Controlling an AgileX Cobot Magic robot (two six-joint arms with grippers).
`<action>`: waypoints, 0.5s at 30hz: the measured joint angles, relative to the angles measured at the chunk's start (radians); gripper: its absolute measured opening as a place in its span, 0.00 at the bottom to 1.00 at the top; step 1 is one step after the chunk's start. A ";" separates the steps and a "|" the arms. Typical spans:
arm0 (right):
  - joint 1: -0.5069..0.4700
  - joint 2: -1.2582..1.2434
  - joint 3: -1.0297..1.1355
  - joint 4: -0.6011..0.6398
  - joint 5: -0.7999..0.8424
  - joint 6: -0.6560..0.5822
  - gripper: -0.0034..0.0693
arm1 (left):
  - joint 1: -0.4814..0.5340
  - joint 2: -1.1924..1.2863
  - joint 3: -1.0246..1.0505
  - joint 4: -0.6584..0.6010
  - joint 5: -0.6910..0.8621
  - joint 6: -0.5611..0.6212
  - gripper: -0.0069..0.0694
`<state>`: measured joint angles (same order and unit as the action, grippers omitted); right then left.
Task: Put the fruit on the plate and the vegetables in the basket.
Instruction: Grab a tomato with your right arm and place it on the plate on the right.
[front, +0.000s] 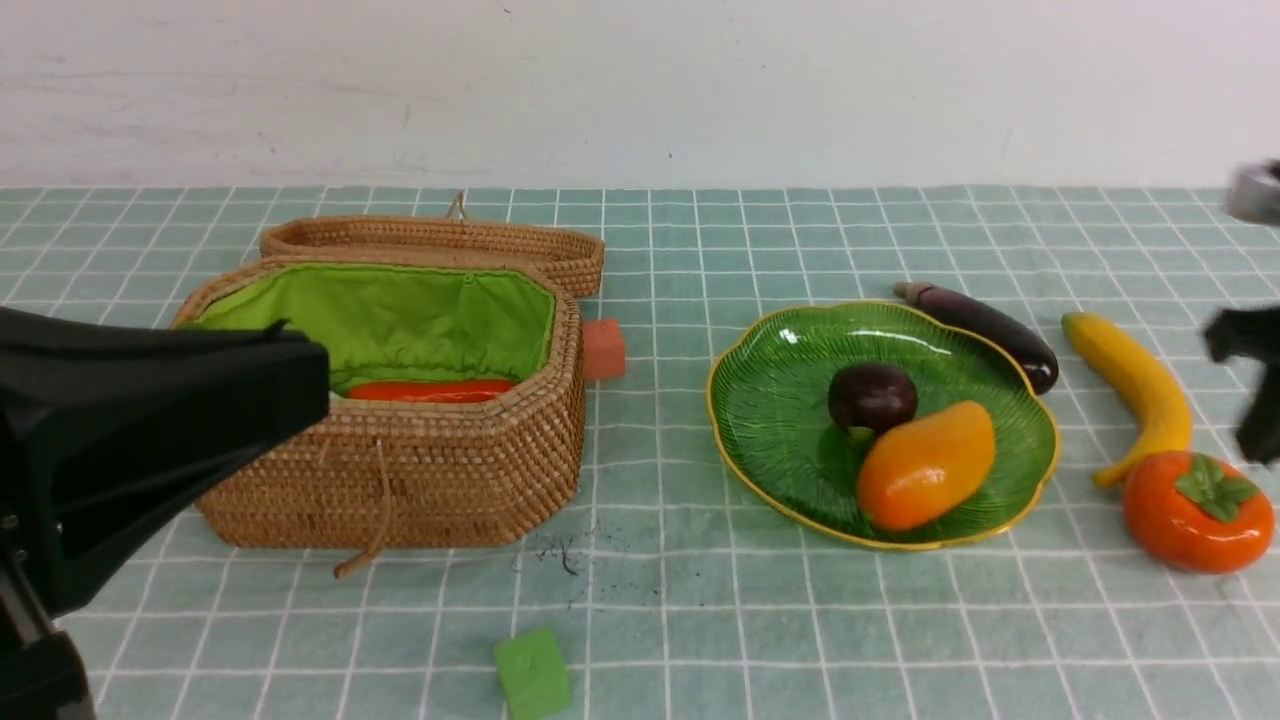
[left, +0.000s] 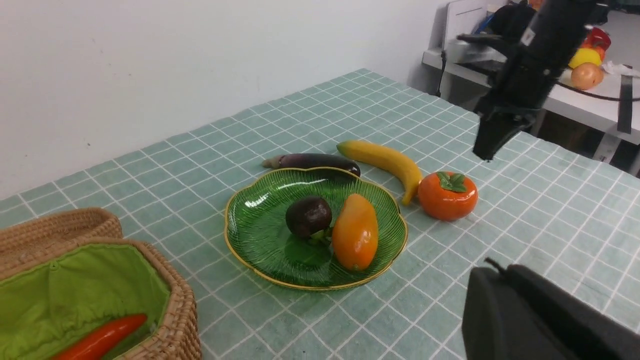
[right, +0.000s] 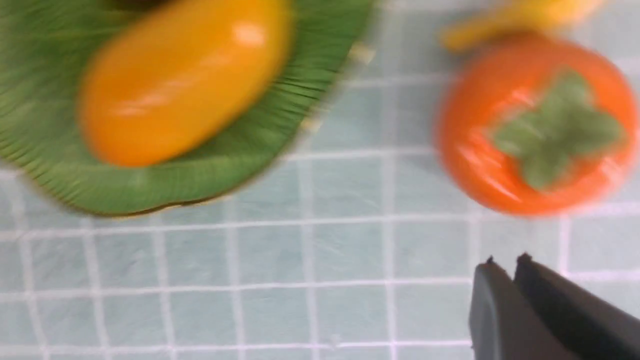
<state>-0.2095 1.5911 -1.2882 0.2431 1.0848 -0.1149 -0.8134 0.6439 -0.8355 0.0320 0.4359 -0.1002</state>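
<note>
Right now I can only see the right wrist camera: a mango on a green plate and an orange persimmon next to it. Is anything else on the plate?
Observer: Yes. A dark purple mangosteen sits on the plate, right beside the mango.
Operator: Where's the eggplant?
Observer: The eggplant lies on the tablecloth along the plate's far rim, a long way from the basket.
Operator: Is the basket empty?
Observer: No. Its lid is open, and a red chili pepper lies inside on the green lining.
</note>
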 joint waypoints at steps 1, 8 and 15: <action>-0.035 -0.009 0.034 0.012 -0.031 0.010 0.12 | 0.000 0.000 0.000 0.000 0.000 0.000 0.08; -0.145 0.063 0.132 0.153 -0.198 -0.059 0.51 | 0.000 0.022 0.000 -0.001 0.002 0.000 0.08; -0.149 0.205 0.137 0.269 -0.373 -0.225 0.97 | 0.000 0.037 0.000 -0.003 0.002 -0.002 0.08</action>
<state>-0.3584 1.7959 -1.1510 0.5121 0.7123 -0.3397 -0.8134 0.6805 -0.8355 0.0289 0.4376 -0.1022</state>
